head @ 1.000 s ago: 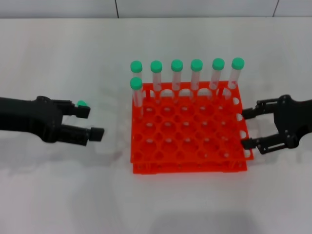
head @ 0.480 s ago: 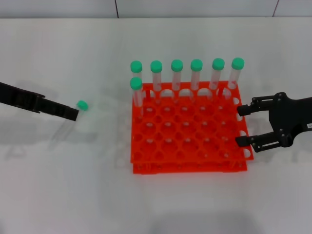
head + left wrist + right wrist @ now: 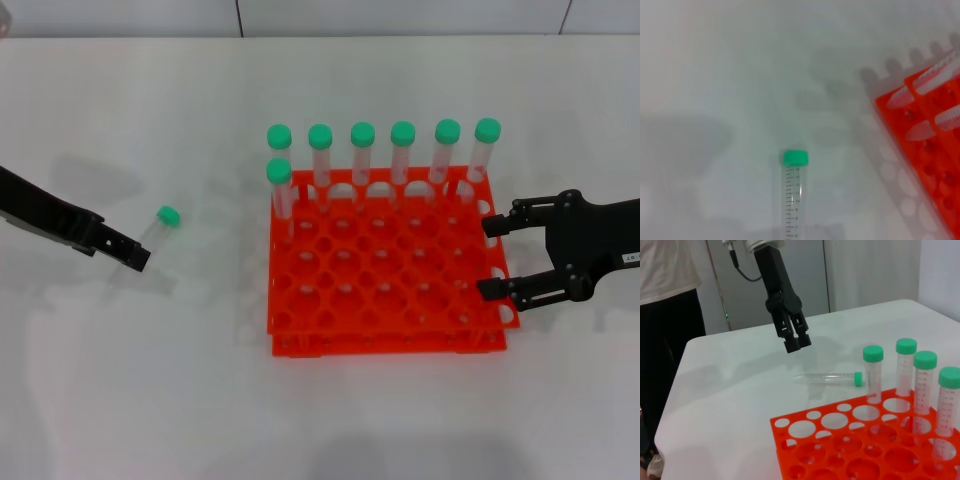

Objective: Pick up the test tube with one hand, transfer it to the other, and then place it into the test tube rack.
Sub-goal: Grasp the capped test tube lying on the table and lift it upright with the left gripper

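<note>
- left gripper (image 3: 135, 256): it hangs above the white tabletop (image 3: 150, 400), clear of it, with its tip pointing down. its jaws stand wide open and hold nothing.
- test tube (image 3: 152, 231): it lies flat on the tabletop just ahead of those jaws and below them, apart from them, its green cap turned toward the rack side. the left wrist view shows the tube straight under that arm's camera, cap away from it.
- step in hand, as i judge it: the first pick-up is not yet made, since the tube lies free and no jaws touch it.
- test tube rack (image 3: 385, 300): it sits between the two grippers, with seven capped tubes upright along its far side and most holes bare.
- right gripper (image 3: 492, 258): it waits at the rack's right edge, jaws wide and holding nothing, well apart from the lying tube.
- next move, as i judge it: the left jaws are already parted wider than the tube and need to come down astride its clear body, and close there, leaving enough tube free for the right jaws to take it.
</note>
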Action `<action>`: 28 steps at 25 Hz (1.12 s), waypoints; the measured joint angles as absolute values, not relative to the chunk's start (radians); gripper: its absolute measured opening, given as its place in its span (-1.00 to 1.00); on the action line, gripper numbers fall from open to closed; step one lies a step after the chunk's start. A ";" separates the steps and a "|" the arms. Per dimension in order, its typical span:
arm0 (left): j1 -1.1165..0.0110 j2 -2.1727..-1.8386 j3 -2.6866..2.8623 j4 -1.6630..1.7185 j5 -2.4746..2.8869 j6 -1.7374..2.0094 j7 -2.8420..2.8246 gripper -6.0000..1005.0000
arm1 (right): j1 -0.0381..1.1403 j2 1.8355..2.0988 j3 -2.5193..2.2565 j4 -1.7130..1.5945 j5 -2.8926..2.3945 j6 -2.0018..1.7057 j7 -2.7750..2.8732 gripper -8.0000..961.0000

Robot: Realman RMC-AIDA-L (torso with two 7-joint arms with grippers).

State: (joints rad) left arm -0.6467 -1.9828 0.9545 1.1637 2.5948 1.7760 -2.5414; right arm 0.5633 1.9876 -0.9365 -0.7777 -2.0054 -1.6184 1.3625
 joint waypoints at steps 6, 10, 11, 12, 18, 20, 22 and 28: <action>-0.666 -2.004 0.957 1.128 2.709 1.739 -2.563 0.54 | 0.563 1.990 -0.936 -0.770 -2.005 -1.610 1.349 0.65; -0.679 -2.009 0.958 1.093 2.746 1.726 -2.571 0.55 | 0.563 1.990 -0.936 -0.768 -2.008 -1.601 1.349 0.65; -0.680 -2.010 0.962 1.086 2.754 1.722 -2.574 0.56 | 0.563 1.990 -0.936 -0.768 -2.008 -1.600 1.349 0.65; -0.680 -2.010 0.965 1.082 2.761 1.718 -2.578 0.56 | 0.563 1.990 -0.936 -0.768 -2.009 -1.598 1.348 0.65; -0.682 -2.022 1.009 1.062 2.806 1.666 -2.607 0.55 | 0.563 1.989 -0.936 -0.766 -2.010 -1.595 1.348 0.65; -0.682 -2.027 1.019 1.058 2.807 1.646 -2.608 0.55 | 0.563 1.990 -0.936 -0.764 -2.011 -1.595 1.348 0.65; -0.683 -2.029 1.029 1.040 2.807 1.624 -2.607 0.54 | 0.563 1.991 -0.936 -0.764 -2.011 -1.595 1.348 0.65; -0.704 -2.031 1.041 0.980 2.808 1.589 -2.601 0.53 | 0.563 1.994 -0.936 -0.764 -2.012 -1.594 1.348 0.65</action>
